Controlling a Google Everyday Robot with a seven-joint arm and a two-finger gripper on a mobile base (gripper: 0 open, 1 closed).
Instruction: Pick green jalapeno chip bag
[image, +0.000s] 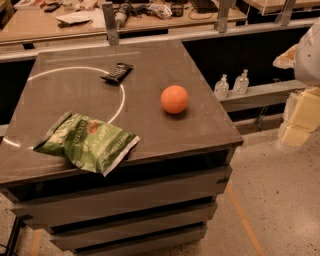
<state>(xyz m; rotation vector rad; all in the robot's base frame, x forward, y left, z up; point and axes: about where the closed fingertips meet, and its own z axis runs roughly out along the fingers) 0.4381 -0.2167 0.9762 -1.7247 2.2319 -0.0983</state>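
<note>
The green jalapeno chip bag (86, 142) lies flat at the front left of the bench (190, 127), with its white sealed end at the front edge. A white arc marking (121, 97) runs across the bench top behind the bag. A small black object (117, 72) lies on this arc, towards the rear. An orange ball (174, 99) rests right of centre, well apart from the bag. Two small bottles (231, 85) stand on a ledge beyond the bench. The hand (300, 117) is at the right margin, clear of the bench; whether it is wide or narrow cannot be told.
</note>
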